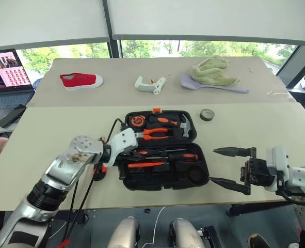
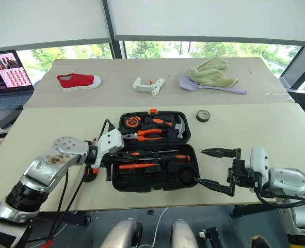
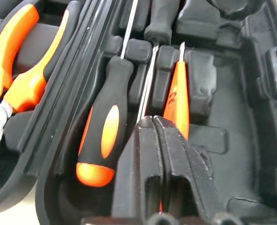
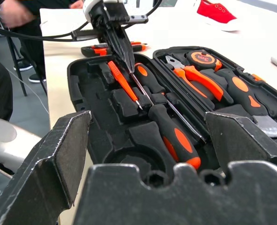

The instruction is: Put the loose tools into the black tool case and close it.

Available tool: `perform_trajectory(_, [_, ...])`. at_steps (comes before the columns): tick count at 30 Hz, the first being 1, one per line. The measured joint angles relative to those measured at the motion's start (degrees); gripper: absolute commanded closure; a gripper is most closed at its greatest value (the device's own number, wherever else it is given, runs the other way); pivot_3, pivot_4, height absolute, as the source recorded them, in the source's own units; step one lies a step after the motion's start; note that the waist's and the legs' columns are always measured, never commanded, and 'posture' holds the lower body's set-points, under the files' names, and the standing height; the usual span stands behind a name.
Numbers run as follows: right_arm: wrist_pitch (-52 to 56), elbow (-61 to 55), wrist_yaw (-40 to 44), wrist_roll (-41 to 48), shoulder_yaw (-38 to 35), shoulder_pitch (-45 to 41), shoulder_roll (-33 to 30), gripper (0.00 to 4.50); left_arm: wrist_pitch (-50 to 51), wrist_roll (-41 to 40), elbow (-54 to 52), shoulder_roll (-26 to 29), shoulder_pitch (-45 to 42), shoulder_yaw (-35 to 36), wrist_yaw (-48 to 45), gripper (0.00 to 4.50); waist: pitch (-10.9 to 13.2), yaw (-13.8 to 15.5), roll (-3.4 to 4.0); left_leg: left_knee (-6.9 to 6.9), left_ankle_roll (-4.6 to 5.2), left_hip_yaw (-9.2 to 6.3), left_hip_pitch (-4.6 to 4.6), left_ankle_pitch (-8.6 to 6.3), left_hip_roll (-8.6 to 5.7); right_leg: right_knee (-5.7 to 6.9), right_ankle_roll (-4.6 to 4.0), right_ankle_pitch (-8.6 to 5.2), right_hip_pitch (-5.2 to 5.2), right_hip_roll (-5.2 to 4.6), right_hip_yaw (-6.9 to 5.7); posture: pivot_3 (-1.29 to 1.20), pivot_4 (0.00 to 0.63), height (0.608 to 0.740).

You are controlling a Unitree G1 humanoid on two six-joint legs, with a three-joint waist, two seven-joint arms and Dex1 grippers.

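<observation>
The open case (image 1: pixel 165 175) lies on the tan table (image 1: pixel 49 134). The left gripper (image 4: pixel 124 56), pressed together, sits over its screwdrivers (image 4: pixel 168 126). The right gripper (image 1: pixel 229 166) waits beside it, spread wide. Windows (image 1: pixel 157 47) are behind.

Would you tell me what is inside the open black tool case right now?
The black tool case holds pliers, a hammer, a tape measure, two screwdrivers and a slim orange tester; the left gripper covers its near-left slots.

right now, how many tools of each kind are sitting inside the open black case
black-and-orange screwdrivers: 2
orange tester screwdriver: 1
pliers: 1
hammer: 1
tape measure: 1
total: 6
</observation>
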Motion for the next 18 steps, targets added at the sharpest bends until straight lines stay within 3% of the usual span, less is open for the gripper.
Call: perform_trajectory(18, [-0.7, 0.7, -0.4, -1.7, 0.1, 0.7, 1.7, 0.0, -1.4, 0.7, -2.8, -1.8, 3.2, -1.0, 1.9, 4.45, 0.0, -0.1, 0.04, 0.0, 0.02, 0.02, 0.09, -0.02, 0.02, 0.01, 0.0, 0.0, 0.05, 0.04, 0.04, 0.0, 0.15, 0.74])
